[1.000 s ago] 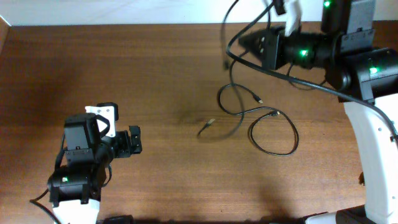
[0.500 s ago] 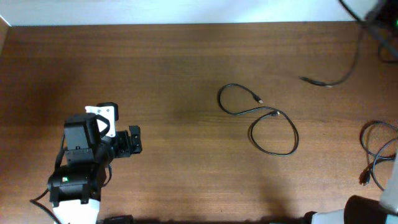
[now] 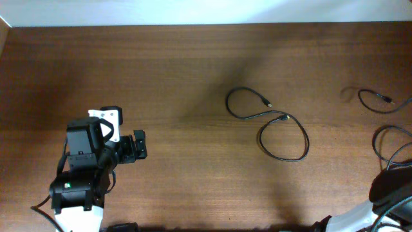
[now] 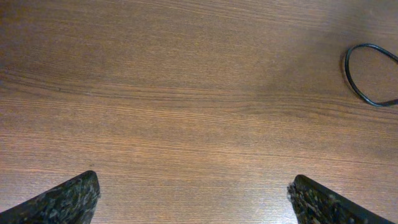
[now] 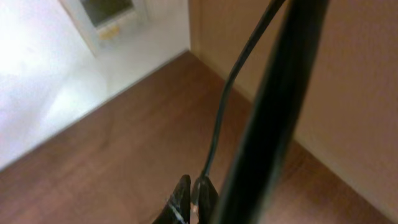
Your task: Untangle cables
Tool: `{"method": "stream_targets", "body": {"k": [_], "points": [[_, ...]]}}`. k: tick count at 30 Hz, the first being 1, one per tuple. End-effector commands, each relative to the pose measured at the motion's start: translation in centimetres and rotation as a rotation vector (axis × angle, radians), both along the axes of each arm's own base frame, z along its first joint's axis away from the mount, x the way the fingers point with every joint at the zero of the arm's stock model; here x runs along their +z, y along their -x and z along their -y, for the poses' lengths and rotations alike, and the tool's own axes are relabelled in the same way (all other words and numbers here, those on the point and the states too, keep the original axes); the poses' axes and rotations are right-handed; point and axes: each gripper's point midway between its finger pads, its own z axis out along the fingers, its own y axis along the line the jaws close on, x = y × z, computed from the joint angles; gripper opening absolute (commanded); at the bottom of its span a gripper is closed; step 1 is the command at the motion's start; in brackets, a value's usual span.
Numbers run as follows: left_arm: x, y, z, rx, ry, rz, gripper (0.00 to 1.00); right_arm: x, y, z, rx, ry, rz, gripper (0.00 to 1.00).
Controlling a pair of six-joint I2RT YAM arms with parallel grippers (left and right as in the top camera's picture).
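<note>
One thin black cable (image 3: 267, 125) lies in a loose figure-eight right of the table's middle, with a small plug end (image 3: 268, 103). Its near loop shows at the top right of the left wrist view (image 4: 367, 74). A second cable (image 3: 376, 100) lies near the right edge, and more thin loops (image 3: 393, 145) lie below it. My left gripper (image 3: 140, 145) sits at the lower left, open and empty (image 4: 193, 193), far from the cables. My right gripper (image 5: 198, 196) is shut on a thin black cable (image 5: 227, 99) that runs upward from the jaws. A thick blurred black wire (image 5: 273, 112) crosses in front.
The right arm shows only as a dark and white shape (image 3: 386, 190) at the bottom right corner of the overhead view. The table's far edge meets a white surface (image 3: 193, 9). A beige wall (image 5: 348, 74) and a white floor (image 5: 56, 74) show in the right wrist view.
The right arm has swung from the top right down to the bottom right corner. It drew one cable off the figure-eight cable to the right edge. The left arm has not moved.
</note>
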Motion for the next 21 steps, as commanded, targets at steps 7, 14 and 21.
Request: {"method": "stream_targets", "body": {"k": [7, 14, 21], "points": [[0.3, -0.1, 0.2, 0.0, 0.016, 0.006, 0.99, -15.5, -0.7, 1.4, -0.013, -0.182, -0.342, 0.04], [0.3, -0.2, 0.2, 0.0, 0.016, 0.005, 0.99, -24.3, 0.6, 0.3, -0.002, -0.315, -0.541, 0.04], [0.3, -0.1, 0.2, 0.0, 0.016, 0.005, 0.99, -25.1, 0.1, -1.0, 0.045, -0.383, -0.528, 0.99]]}}
